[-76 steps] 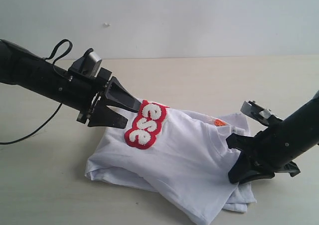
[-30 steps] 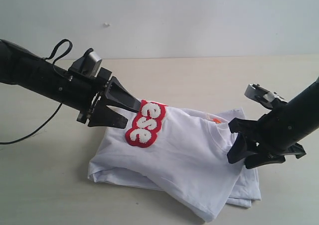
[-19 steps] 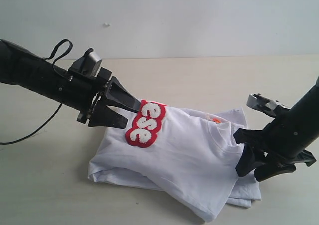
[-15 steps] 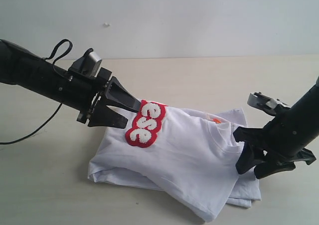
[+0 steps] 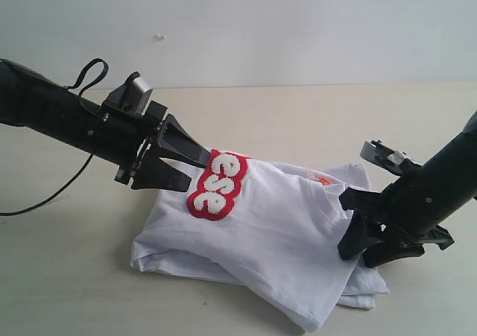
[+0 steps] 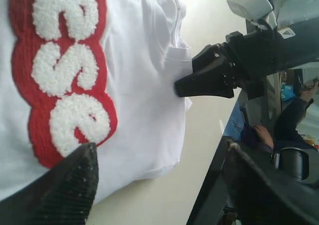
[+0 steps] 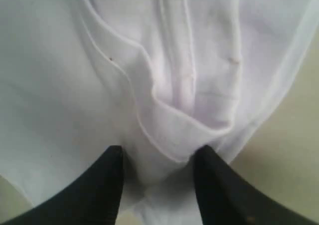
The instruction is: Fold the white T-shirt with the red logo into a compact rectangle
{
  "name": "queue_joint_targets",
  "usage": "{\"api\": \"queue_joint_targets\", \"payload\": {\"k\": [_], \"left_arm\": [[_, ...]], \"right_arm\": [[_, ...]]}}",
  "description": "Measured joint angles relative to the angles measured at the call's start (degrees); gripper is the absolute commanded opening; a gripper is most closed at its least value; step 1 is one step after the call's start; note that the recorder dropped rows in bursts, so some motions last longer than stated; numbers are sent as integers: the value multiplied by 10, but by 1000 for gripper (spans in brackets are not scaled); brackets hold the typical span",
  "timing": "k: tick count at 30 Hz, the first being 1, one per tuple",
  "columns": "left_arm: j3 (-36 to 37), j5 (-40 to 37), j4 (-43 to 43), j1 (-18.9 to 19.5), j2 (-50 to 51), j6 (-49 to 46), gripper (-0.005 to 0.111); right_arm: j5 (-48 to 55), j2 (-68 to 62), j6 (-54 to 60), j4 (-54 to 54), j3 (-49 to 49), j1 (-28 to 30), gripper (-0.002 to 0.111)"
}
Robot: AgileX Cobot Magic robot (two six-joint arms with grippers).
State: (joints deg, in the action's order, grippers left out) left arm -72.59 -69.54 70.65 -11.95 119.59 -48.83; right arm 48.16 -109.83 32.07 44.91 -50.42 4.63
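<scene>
white T-shirt (image 5: 268, 232) sits centre of the surface (image 5: 74, 284), part-folded into a loose multi-layer stack, not a rectangle yet: layers splay at the near-right corner, and the collar with its orange tag (image 5: 322, 179) is at the far right. red logo (image 5: 218, 185) is on the far-left part, only "ese" showing, tipped up toward the left gripper (image 5: 198, 173). That gripper is spread wide, jaws straddling the logo's left end, nothing clamped as far as I can see. right gripper (image 5: 358, 252) is on the shirt's right edge, jaws half-open and closing, with a bunched hemmed fold (image 7: 184, 115) between them, not pinched yet; looks like a sleeve or side hem, can't tell which. Handling, my read: light, limp cotton with zero stiffness, so it sags and wrinkles wherever it's unsupported. It's grippy rather than slippery, so layers drag each other. The chenille strip is thick and will resist a crease, so fold beside it, not across. Grab at stitched hems or seams and pinch through all layers, else only the top ply lifts. Take two corners together, one per gripper.
</scene>
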Motion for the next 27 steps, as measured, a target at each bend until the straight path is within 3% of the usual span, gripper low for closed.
{"api": "queue_joint_targets", "payload": {"k": [11, 27], "left_arm": [[0, 0, 0, 0, 0, 0, 69], [0, 0, 0, 0, 0, 0, 69]], "right_arm": [[23, 0, -32, -72, -23, 0, 45], [-5, 14, -28, -58, -24, 0, 45]]}}
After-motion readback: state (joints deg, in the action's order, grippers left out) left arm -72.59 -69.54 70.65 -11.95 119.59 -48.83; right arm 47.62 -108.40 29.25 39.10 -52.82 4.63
